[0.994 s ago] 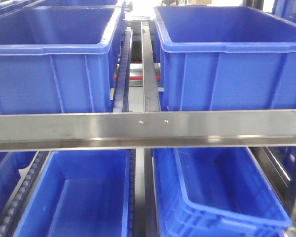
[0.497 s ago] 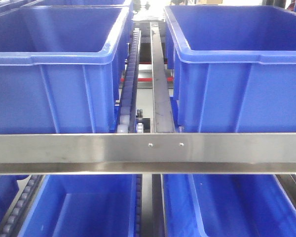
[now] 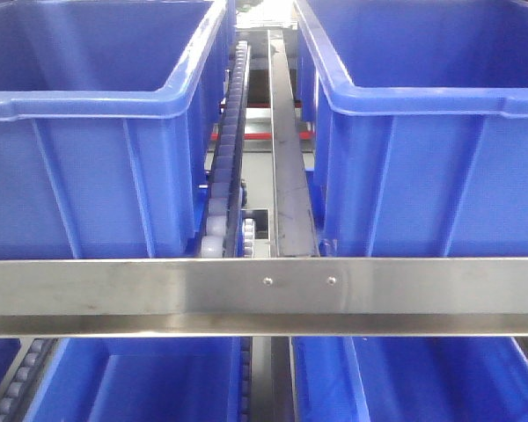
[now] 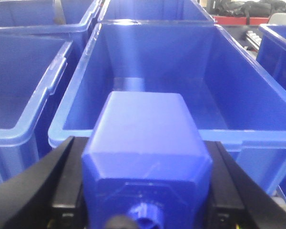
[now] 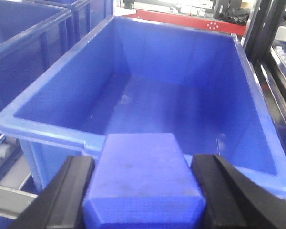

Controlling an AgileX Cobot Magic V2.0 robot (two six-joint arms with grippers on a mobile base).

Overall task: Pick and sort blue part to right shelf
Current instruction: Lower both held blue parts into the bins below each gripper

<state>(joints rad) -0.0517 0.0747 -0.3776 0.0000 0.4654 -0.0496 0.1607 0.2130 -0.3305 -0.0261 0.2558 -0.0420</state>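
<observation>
The stainless-steel tiered rack with blue roller tracks, the right shelf (image 3: 264, 297), fills the front view, its flat steel front rail crossing just below two large open blue plastic bins on the upper tier, with more bins on the tier beneath. In the left wrist view one large open blue bin (image 4: 257, 136) lies straight ahead, its near rim just beyond the block held there and its long axis running away from the camera; in the right wrist view another open blue bin (image 5: 38, 131) sits the same way, the near rim just past the load. Each arm carries a deep-blue plastic block with sloped shoulders. The left gripper (image 4: 145, 191) has its black fingers (image 4: 62, 181) clamped on either side of the blue part (image 4: 145, 143), whose squarish end points forward toward the bin mouth. The right gripper (image 5: 143, 198) likewise pinches a second deep-blue block (image 5: 143, 183) between its fingers (image 5: 69, 191). Both blocks appear to sit short of the rims, so the coming move seems to need a short forward reach over the rim before letting go; neither arm looks clearly nearer.
</observation>
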